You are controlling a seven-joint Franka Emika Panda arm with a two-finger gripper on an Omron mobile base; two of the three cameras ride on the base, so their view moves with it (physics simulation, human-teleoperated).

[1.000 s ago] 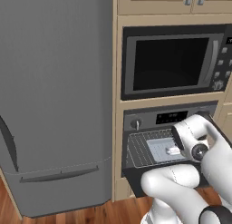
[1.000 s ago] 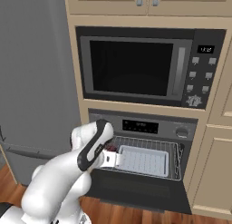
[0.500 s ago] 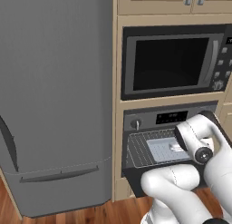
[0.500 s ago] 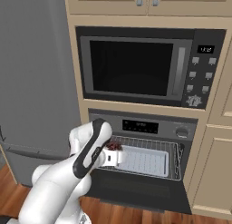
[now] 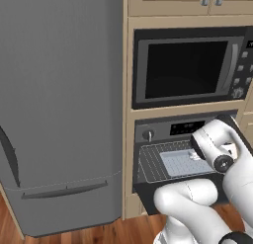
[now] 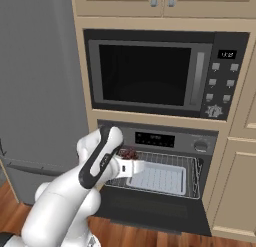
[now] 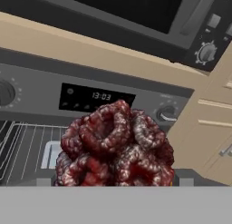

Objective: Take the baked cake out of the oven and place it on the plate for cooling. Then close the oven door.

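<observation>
The robot's tool (image 6: 131, 160) is gripping the baked cake (image 7: 115, 148) between widely spread jaws, the knobbly dark red lump sitting close up in the hand view with the fingertips hidden beneath it. In the right base view the baked cake (image 6: 129, 153) is hanging above the back left corner of the wire rack (image 6: 192, 178), at the mouth of the oven (image 6: 170, 140), whose door (image 6: 150, 211) is lying dropped open below. The step in hand appears to be drawing the cake outward; doing it well probably means keeping the hand level and pulling straight back over the open door, clear of the rack wires and the upper edge of the opening. The cake is looking roughly round and lumpy, with no clear long axis, its ringed top facing the hand camera. Farther in, a pale grey tray (image 6: 161, 177) is resting on the rack, and the microwave (image 6: 155, 73) is sitting above.
</observation>
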